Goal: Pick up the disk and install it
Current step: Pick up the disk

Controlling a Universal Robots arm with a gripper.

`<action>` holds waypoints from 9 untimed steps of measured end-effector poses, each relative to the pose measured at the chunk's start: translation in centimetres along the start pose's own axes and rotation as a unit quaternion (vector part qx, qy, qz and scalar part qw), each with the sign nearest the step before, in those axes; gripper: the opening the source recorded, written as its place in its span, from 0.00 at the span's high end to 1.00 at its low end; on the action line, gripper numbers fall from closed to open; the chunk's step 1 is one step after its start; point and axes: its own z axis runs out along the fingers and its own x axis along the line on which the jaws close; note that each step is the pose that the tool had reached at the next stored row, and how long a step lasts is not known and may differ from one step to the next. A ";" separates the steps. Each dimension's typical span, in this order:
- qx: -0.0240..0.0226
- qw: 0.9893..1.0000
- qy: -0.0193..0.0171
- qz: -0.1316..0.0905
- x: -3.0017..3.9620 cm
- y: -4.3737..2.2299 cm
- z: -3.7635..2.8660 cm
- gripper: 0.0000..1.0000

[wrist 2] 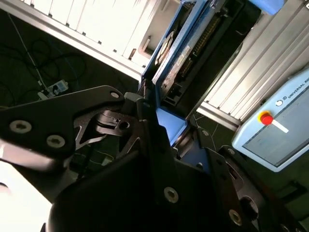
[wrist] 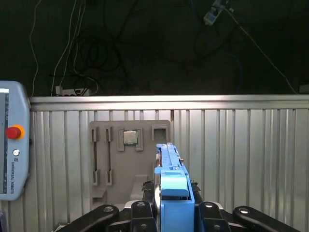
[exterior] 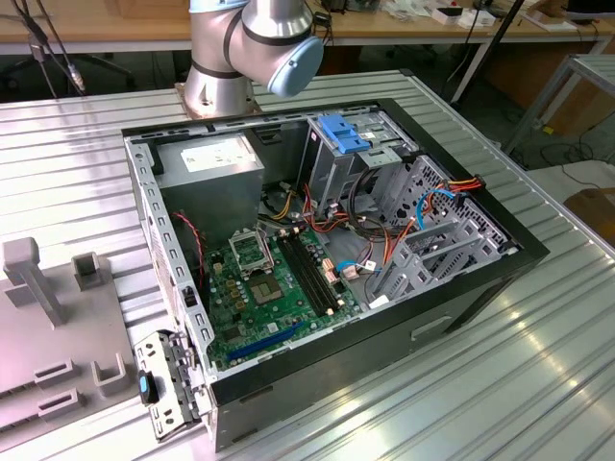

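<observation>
Exterior view: a grey fixture [exterior: 38, 336] lies at 9 o'clock from the open case [exterior: 461, 307], whose silver box [exterior: 211, 187] wears a white label; the arm [exterior: 255, 43] stands at its 12 o'clock. First wrist view: a printed pendant [wrist: 9, 159] with a red button [wrist: 14, 132], a chip [wrist: 129, 137] in a grey holder [wrist: 111, 164], then the disk [wrist: 173, 186], edge-on, clenched in the jaws clear of the table [wrist: 241, 145]. Second wrist view adds its connector face.

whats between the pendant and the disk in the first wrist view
In the first wrist view, a strip of bare ribbed table, then a grey fixture plate with a chip seated in it, reaching behind the disk, which the hand grips.
</observation>
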 end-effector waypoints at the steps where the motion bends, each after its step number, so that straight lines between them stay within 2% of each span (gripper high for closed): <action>1: 0.000 1.000 0.000 0.000 -0.02 -0.61 0.01 0.63; 4: 0.000 1.000 0.000 0.000 -0.05 -2.95 0.10 0.63; 6: 0.000 1.000 0.000 0.000 -0.06 -3.97 0.15 0.63; 8: 0.000 1.000 0.000 0.000 -0.08 -5.72 0.38 0.63; 9: 0.000 1.000 0.000 0.000 -0.09 -6.26 0.46 0.63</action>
